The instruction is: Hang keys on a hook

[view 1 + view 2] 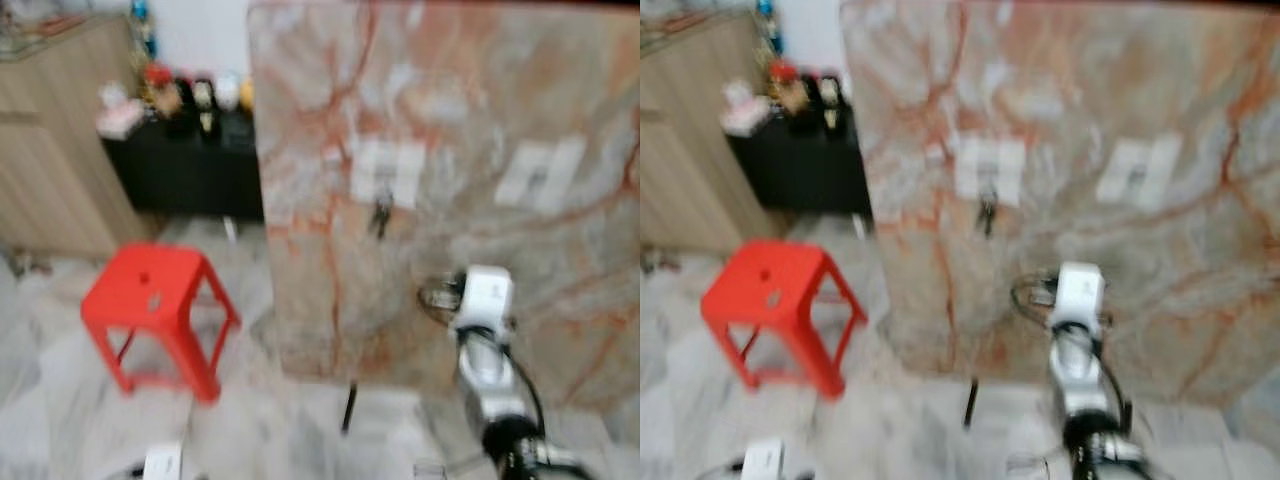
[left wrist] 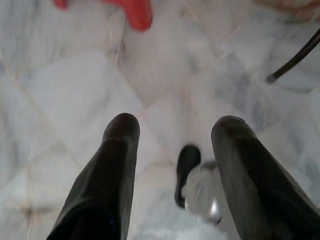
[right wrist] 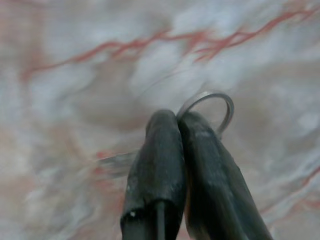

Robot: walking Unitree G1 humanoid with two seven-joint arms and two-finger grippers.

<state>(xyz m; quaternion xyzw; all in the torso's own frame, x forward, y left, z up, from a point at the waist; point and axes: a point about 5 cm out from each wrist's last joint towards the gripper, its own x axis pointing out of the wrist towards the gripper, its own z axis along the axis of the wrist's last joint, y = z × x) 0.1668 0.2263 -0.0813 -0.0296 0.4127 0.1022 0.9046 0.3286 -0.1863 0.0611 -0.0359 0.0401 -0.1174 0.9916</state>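
We see red-veined polished marble wall [image 1: 450,130], glossy red plastic stool [image 1: 150,295], pale marble floor [image 2: 75,85], thin metal key ring [image 3: 212,107].

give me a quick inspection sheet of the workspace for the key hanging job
surface: marble wall panel with red veins, pale marble floor; head views blurred.
job's things: key ring pinched in the right hand; two white hook plates on the wall, something dark hanging from the first.
clutter: red stool; black cabinet with small items on top.
grippers: right hand shut on the ring, raised near the wall; left hand open, pointing at the floor.
cables: black cable along the right arm.
surroundings: wooden cupboard at left.
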